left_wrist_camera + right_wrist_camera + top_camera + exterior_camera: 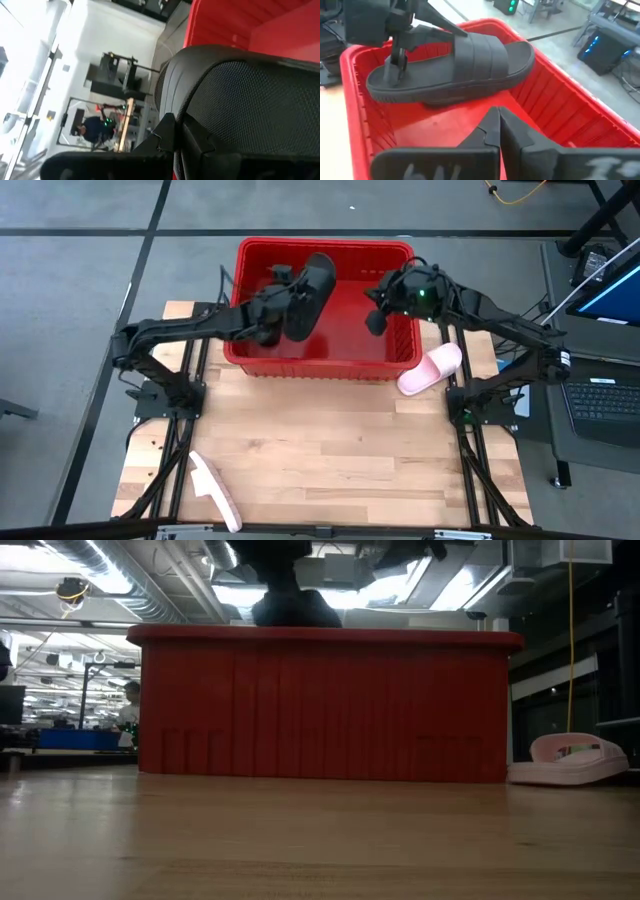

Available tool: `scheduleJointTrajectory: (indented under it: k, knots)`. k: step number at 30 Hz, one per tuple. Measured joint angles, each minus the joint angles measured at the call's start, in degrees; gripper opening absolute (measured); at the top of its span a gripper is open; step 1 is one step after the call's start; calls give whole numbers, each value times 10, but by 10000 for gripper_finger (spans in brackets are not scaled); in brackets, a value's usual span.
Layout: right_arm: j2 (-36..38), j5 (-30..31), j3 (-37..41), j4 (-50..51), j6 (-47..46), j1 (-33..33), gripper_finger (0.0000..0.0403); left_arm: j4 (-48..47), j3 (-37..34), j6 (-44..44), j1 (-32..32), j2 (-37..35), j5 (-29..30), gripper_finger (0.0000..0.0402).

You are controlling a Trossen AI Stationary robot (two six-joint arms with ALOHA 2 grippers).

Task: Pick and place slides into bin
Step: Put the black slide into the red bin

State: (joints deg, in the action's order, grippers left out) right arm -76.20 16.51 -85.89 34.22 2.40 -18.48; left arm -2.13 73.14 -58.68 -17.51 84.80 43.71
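Note:
A black slide point(310, 292) hangs over the left half of the red bin point(400, 255), above its rim, with my left gripper point(283, 308) shut on it. The right wrist view shows this slide point(470, 62) level, strap up. My right gripper point(377, 322) is shut and holds nothing; it is over the bin's right half. A pink slide point(431, 368) lies on the table against the bin's near right corner. Another pink slide point(215, 491) lies near the table's front left. My left gripper holds the black slide by its strap, pinched between the two fingers point(398, 60). The fingers come from the table's left and lie across the slide. The slide hangs about level, strap up, clear of the bin's floor.
The bin stands at the table's far edge, its front wall point(320, 705) upright on the wood. Bare wooden tabletop point(330, 450) lies between the bin and the near edge. A laptop point(605, 395) sits off the table's right side.

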Motion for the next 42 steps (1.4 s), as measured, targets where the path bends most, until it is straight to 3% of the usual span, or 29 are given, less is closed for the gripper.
scheduleJointTrajectory:
  k: [5, 12, 18, 42]
  knots:
    - [0, -54, 0, 0, 20, -46, 3, -68, 67, 50, -27, 46, -1, 3]
    - [0, -71, 0, 3, 44, -87, 2, -86, 89, 98, -50, 86, -3, 3]
    - [-2, -179, 0, 5, 72, -106, 2, -99, 89, 148, -60, 111, -2, 3]
    - [-60, -243, 0, 45, 133, -114, 3, -94, 89, 168, -131, 203, -47, 3]
